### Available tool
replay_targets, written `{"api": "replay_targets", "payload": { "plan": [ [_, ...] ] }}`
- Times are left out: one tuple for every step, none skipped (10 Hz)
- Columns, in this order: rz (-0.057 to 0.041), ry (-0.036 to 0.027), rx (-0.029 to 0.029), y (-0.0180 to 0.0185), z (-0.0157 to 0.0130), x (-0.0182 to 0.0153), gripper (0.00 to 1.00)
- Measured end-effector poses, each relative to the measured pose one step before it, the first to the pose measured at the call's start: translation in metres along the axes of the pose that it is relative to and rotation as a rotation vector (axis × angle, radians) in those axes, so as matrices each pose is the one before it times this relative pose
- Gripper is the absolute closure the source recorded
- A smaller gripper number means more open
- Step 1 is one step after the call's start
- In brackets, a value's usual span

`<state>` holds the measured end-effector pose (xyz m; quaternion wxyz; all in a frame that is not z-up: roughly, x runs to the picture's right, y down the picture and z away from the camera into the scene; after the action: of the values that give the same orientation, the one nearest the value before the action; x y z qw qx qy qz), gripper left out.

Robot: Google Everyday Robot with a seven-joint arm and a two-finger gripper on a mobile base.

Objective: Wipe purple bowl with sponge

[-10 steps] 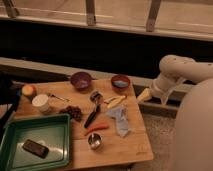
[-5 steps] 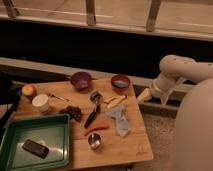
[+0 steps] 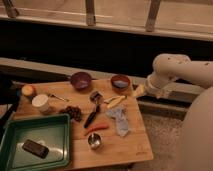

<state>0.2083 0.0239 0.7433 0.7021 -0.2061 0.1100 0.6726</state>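
Beyond the wooden table's (image 3: 134,146) right edge, my gripper (image 3: 143,91) is open and empty; the round dark purple bowl (image 3: 80,79) sits at the table's far edge.

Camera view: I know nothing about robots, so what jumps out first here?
The big white arm reaching in from the right, its pincer at the wooden table's far right edge with nothing in its grip. Next, the purple bowl at the table's back and the green tray front left.
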Motion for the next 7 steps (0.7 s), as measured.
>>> {"api": "replay_targets", "payload": {
  "plan": [
    [-0.03806, -0.02597, 0.00194, 0.01515, -0.00138, -0.01287, 0.2],
    [-0.04764, -0.03121, 0.00608, 0.01447, -0.00259, -0.01655, 0.2],
    [-0.04059, -0.02707, 0.00323, 0.01057, -0.00229, -0.01645, 0.2],
    [-0.03554, -0.02055, 0.0035, 0.00481, -0.00075, -0.01483, 0.2],
    [-0.0278, -0.01567, -0.00344, 0.00157, -0.00261, -0.01364, 0.2],
    [-0.00919, -0.00357, -0.00709, 0.00084, -0.00205, -0.00609, 0.2],
    [0.00047, 0.00054, -0.00178, 0.00039, 0.0, -0.0001, 0.2]
  ]
}}
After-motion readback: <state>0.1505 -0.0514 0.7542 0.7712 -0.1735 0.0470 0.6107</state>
